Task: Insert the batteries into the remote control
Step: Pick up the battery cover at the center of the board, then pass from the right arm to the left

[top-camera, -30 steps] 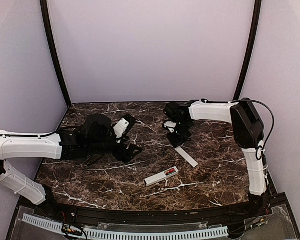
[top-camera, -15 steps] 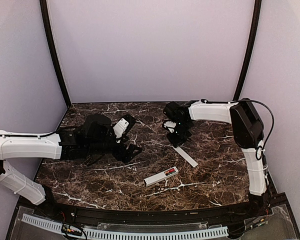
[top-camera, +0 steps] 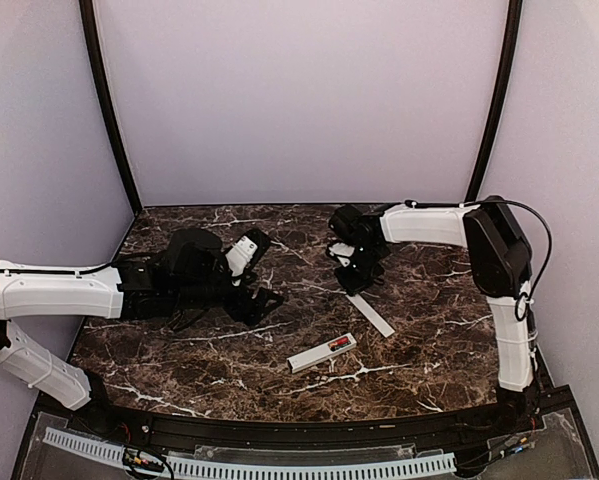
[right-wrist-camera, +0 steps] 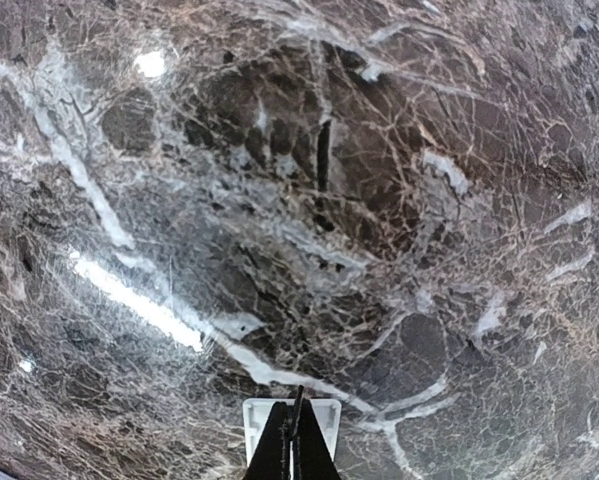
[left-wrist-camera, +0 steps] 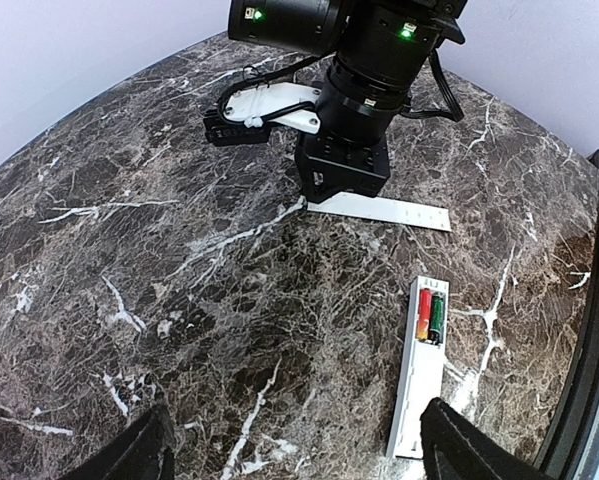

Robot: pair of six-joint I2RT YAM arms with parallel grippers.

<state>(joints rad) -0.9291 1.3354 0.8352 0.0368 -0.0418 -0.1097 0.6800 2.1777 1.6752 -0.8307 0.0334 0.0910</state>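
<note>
The remote control (top-camera: 322, 353) lies flat on the marble table (top-camera: 179, 350), toward 6 o'clock of its centre. Two batteries (left-wrist-camera: 431, 316) sit side by side in the open bay at its 2 o'clock end. A thin white strip (top-camera: 372, 313) lies apart from it at 1 o'clock. The right gripper (right-wrist-camera: 293, 448) stands over the strip's far end with fingers pressed together; whether it pinches the strip cannot be told. The left gripper (left-wrist-camera: 304, 455), at 10 o'clock of the remote, is spread wide and holds nothing.
</note>
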